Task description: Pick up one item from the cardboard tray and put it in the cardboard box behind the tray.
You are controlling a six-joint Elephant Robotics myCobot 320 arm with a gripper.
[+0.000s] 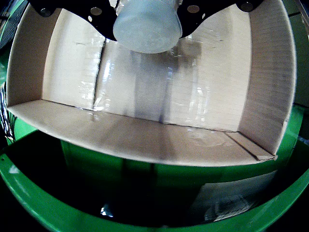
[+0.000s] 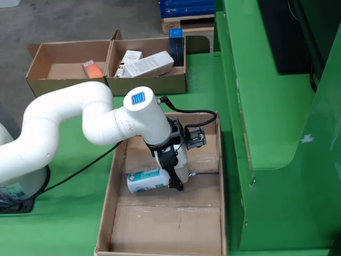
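Observation:
A white bottle with a teal label [image 2: 145, 181] lies sideways low inside the long open cardboard box [image 2: 106, 213] in the fixed view. My gripper [image 2: 176, 178] reaches down into that box and is shut on the bottle's right end. In the wrist view the bottle's round white end [image 1: 147, 34] fills the top centre, squeezed between the two black fingers [image 1: 96, 14] of my gripper [image 1: 147, 12]. Below it lie the taped floor and walls of the cardboard box [image 1: 270, 72]. I cannot tell whether the bottle touches the floor.
Two smaller cardboard boxes stand side by side at the back. The left one [image 2: 58, 64] holds an orange packet [image 2: 91, 68]; the right one [image 2: 154, 84] holds white cartons [image 2: 149, 64] and a blue carton [image 2: 176, 45]. A green machine wall [image 2: 266, 106] rises close on the right.

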